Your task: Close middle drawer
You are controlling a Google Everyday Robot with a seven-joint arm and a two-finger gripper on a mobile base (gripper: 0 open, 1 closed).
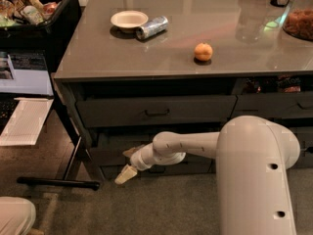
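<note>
The middle drawer [195, 110] is a wide dark grey front with a small centred bail handle [157, 112]. It stands out a little below the top drawer, with a dark gap above it. My gripper [128, 163] is in front of it, low in front of the cabinet's left side, near the floor. Its two beige fingertips [125, 175] stand apart and hold nothing. The white forearm [190, 145] runs from my body at the right across the lower drawer fronts. The gripper does not touch the middle drawer.
On the countertop [98, 58] lie a white bowl [129, 19], a tipped can [152, 27] and an orange [203, 52]. A narrower drawer front [274, 105] is at the right. A black stand base [58, 182] and papers [27, 121] are at the left.
</note>
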